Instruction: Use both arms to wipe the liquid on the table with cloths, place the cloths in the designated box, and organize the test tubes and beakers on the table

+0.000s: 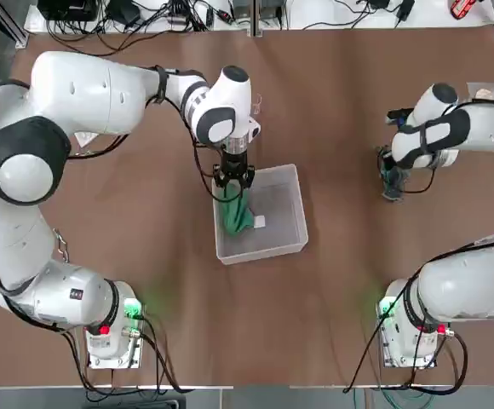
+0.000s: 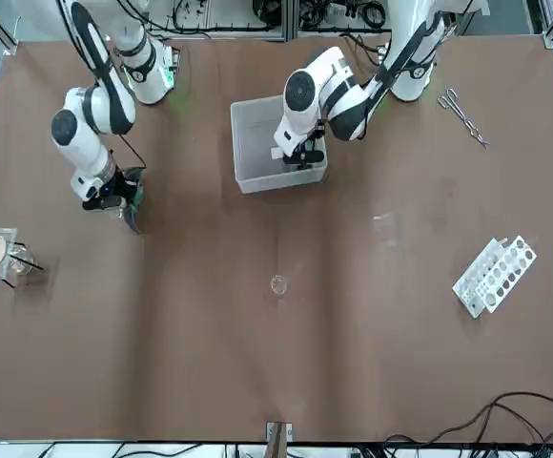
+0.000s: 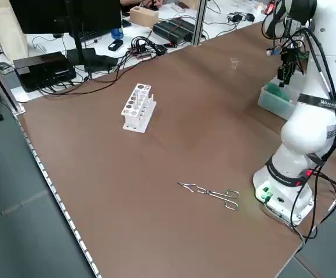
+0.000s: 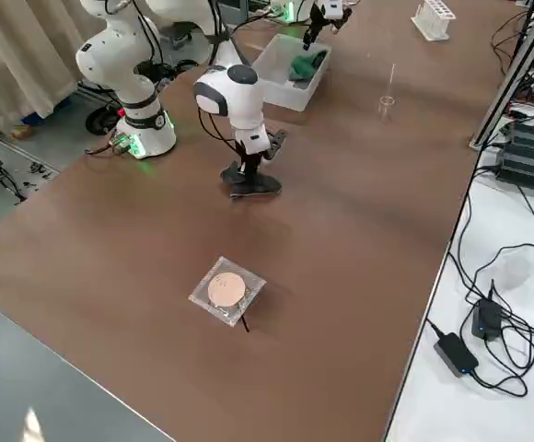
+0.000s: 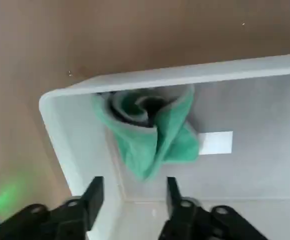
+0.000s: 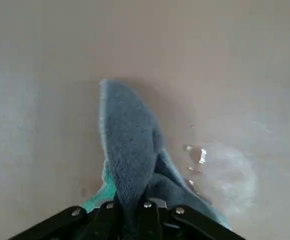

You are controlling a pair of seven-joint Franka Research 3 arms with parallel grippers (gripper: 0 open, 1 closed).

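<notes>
Green Cloth in the Bin, Grey Cloth in the Right Jaws

Translucent plastic formed the low-walled bin (image 1: 281, 234), which stood on the brown table (image 1: 187, 315) in front of the two arm bases. The green cloth (image 5: 157, 135) lay bunched inside it, against one wall and beside a white label (image 5: 216, 143) on the bin floor. The left gripper (image 5: 132, 205) was positioned above the bin. Its jaws were spread, and the cloth was detached from both of them.

The right gripper (image 6: 135, 217) was located low over the table on the robot's right side, well apart from the bin. Its jaws were pinching the grey cloth (image 6: 130, 145), which had a green part showing at one edge. Liquid droplets (image 6: 197, 155) lay on the table beside this cloth.

A white rack (image 3: 138, 108) with round holes stood on the left side of the table. Metal tongs (image 3: 211, 193) lay on the same side, nearer the left arm's base. A clear glass vessel (image 2: 278, 285) was situated between the rack and a wire stand (image 2: 24, 260). The stand, on the right side, carried a square pad with a round pale disc (image 4: 226, 289).
</notes>
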